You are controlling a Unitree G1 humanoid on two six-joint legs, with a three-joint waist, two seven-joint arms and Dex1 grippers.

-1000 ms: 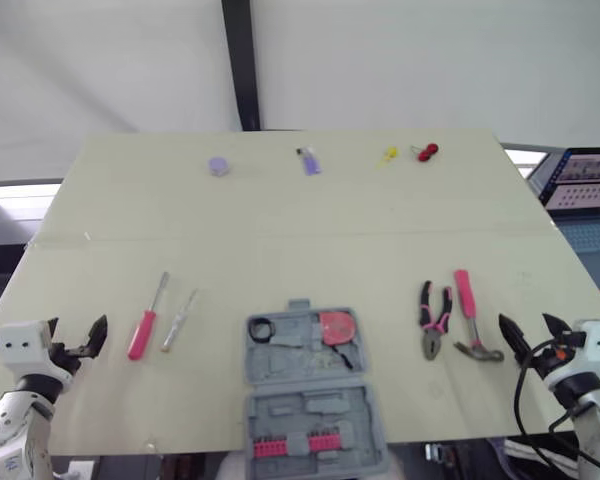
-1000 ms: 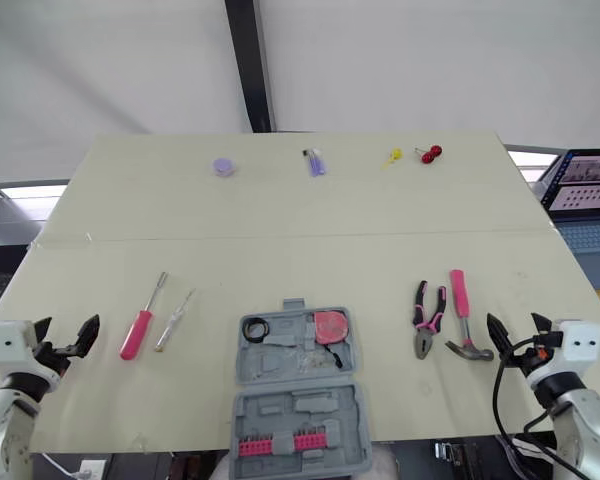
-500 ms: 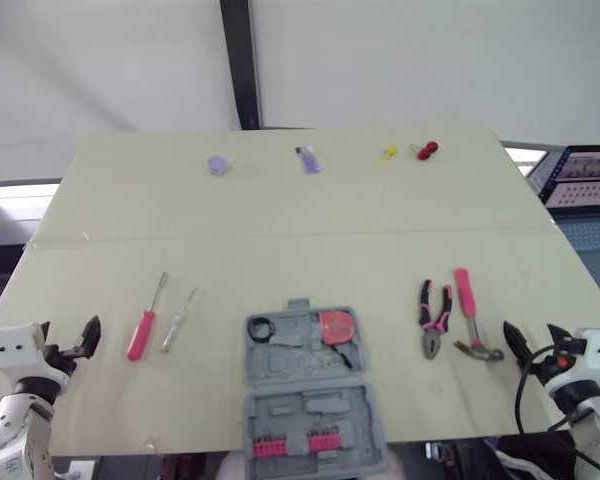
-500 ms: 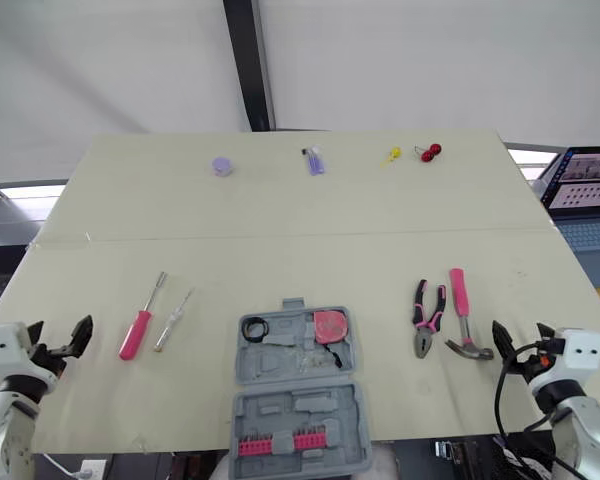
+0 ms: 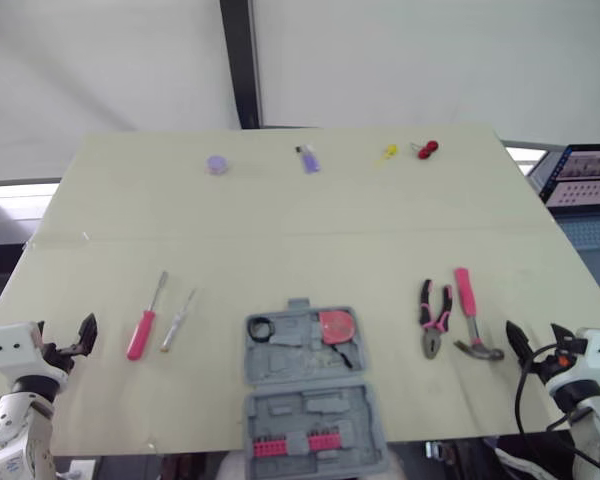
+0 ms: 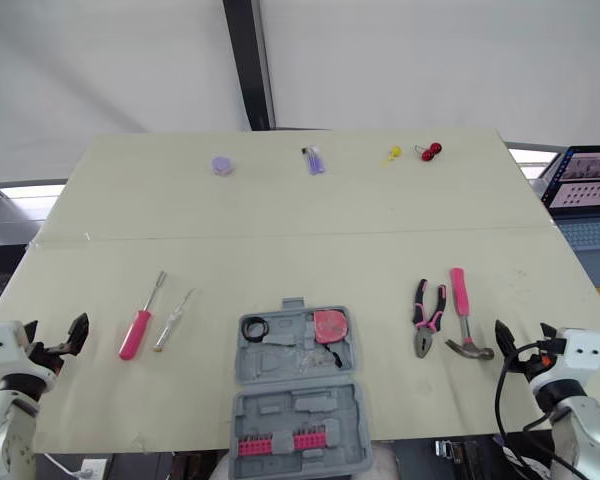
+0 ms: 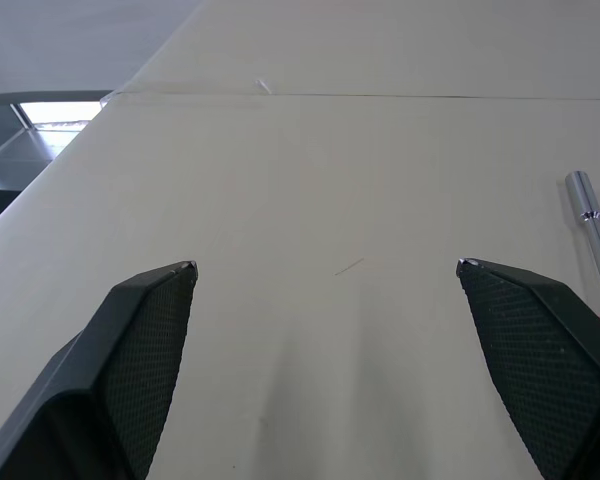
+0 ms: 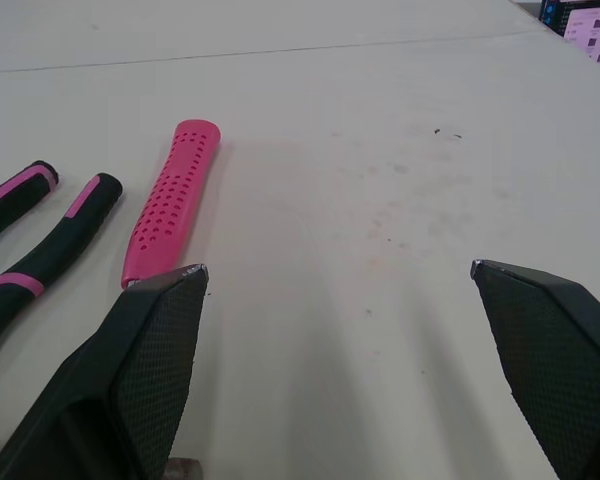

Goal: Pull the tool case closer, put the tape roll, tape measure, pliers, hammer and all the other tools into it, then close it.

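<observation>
Tool case (image 5: pixel 310 390) lies open at the near edge of the table (image 5: pixel 280 250), midway between my arms. My left gripper (image 7: pixel 325 268) gapes wide, empty, beside the screwdriver (image 7: pixel 590 215). My right gripper (image 8: pixel 338 268), equally wide and empty, should centre over the hammer (image 8: pixel 170 200) handle before closing.

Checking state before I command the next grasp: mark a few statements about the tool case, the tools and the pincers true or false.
1. The grey plastic tool case lies open. True.
2. The pink-handled hammer is inside the case. False: it lies on the cream table right of the case, beside the black-and-pink pliers.
3. The left pincer and right pincer are both open and empty. True.
4. The pink-handled screwdriver lies right of the case. False: it lies left of it.
5. The round pink tape measure sits in the case. True.
</observation>
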